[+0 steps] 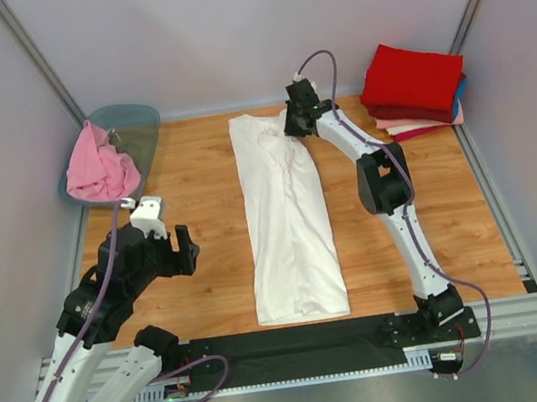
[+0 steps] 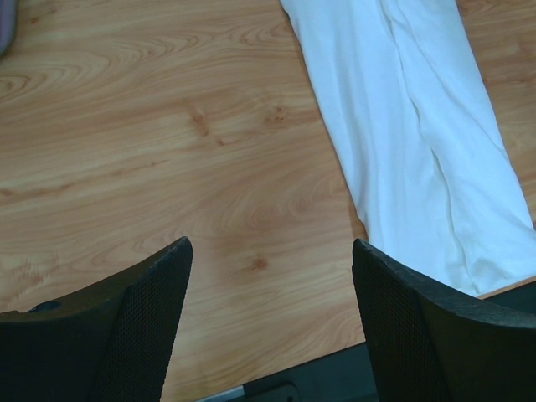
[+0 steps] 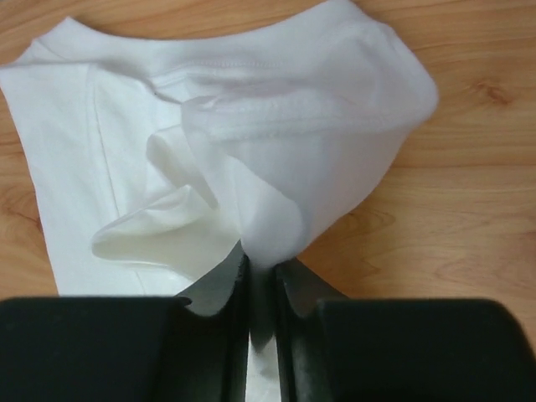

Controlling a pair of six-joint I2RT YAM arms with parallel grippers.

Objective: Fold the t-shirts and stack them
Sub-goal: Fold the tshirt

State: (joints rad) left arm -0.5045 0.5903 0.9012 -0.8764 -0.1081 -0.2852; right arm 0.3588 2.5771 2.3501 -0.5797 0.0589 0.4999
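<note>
Left gripper (image 2: 272, 251): hangs near left over the table (image 1: 201, 221), jaws spread wide, gripping nothing. White shirt (image 1: 291, 228): lies mid-table, folded into a long strip. Right gripper (image 3: 261, 264): sits at the strip's far end, jaws pressed together, pinching white cloth by the collar. Pink shirt (image 1: 97, 168): slumps in the tub (image 1: 136, 125), far left. Red shirt (image 1: 412, 78): tops a folded stack, far right.

A light-grained wooden table (image 1: 204, 241) fills the floor. At the table's far left corner sits a translucent grey-green tub (image 1: 139, 122) (it reaches out past the table's left edge). A black strip (image 1: 300, 341) lies along the table's near edge, an aluminium rail (image 1: 527, 309) beside it. Pale walls (image 1: 222, 26) enclose the table's other sides.
</note>
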